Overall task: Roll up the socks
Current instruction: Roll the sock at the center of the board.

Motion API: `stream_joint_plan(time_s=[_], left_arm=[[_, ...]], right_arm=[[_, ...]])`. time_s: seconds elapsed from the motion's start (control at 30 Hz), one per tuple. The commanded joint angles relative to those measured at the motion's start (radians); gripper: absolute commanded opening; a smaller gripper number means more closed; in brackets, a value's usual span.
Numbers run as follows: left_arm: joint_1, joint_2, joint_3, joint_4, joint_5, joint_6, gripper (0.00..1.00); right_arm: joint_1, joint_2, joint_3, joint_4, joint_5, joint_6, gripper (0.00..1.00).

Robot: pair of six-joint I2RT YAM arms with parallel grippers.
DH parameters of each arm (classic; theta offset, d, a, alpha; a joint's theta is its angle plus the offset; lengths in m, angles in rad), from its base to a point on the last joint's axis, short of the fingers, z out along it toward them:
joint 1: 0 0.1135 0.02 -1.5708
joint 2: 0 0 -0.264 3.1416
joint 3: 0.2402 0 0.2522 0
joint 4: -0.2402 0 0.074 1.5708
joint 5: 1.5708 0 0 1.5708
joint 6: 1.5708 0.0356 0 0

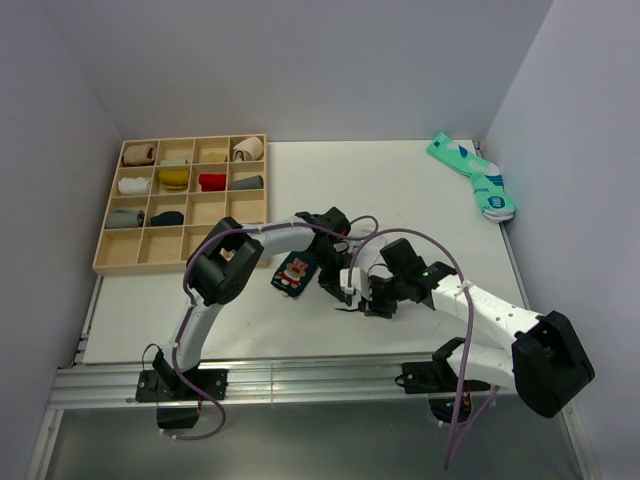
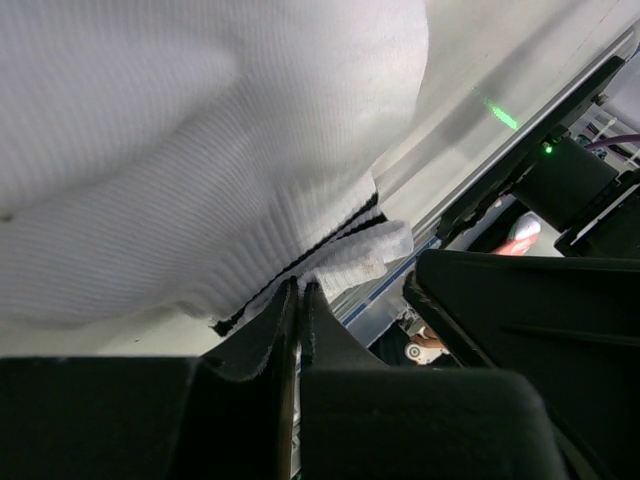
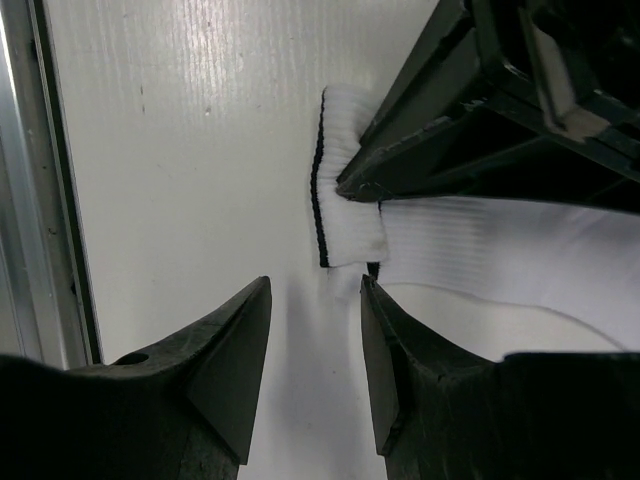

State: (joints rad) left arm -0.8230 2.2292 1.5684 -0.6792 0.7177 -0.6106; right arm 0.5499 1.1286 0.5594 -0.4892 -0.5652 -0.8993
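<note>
**Cuff pinched, roll just begun**

You are holding the white sock by its cuff. Your left gripper is pressing its jaws together on the ribbed, black-striped edge, and the sock's body is stretching away from that cuff over the table. Your right gripper is hovering just beside the cuff with its jaws spread, gripping nothing and touching no cloth. The dark green sock is lying close to the white sock, on the side away from your right gripper; whether the two are overlapping cannot be told.

This is looking like the opening of the roll, with the cuff's end already folded over once. Next you are probably needing the right gripper to catch the free corner of the cuff, so that both pincers are turning the edge evenly. A lopsided hold risks a slanted, loose roll.
</note>
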Motion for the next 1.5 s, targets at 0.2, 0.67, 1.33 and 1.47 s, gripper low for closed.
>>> stream_joint_plan(time_s=[0.2, 0.67, 1.33, 1.47], left_arm=[[-0.002, 0.052, -0.004, -0.022, -0.044, 0.04, 0.03], [0.004, 0.053, -0.001, -0.029, -0.038, 0.048, 0.04], [0.024, 0.012, -0.07, 0.044, -0.009, 0.008, 0.21], [0.033, -0.032, -0.125, 0.154, 0.002, -0.047, 0.31]], right_arm=[[0.102, 0.026, -0.018, 0.118, 0.103, 0.008, 0.48], [0.197, 0.115, -0.015, 0.202, 0.197, 0.031, 0.45], [0.199, 0.131, -0.065, 0.25, 0.238, 0.094, 0.21], [0.197, 0.086, -0.104, 0.25, 0.22, 0.12, 0.16]])
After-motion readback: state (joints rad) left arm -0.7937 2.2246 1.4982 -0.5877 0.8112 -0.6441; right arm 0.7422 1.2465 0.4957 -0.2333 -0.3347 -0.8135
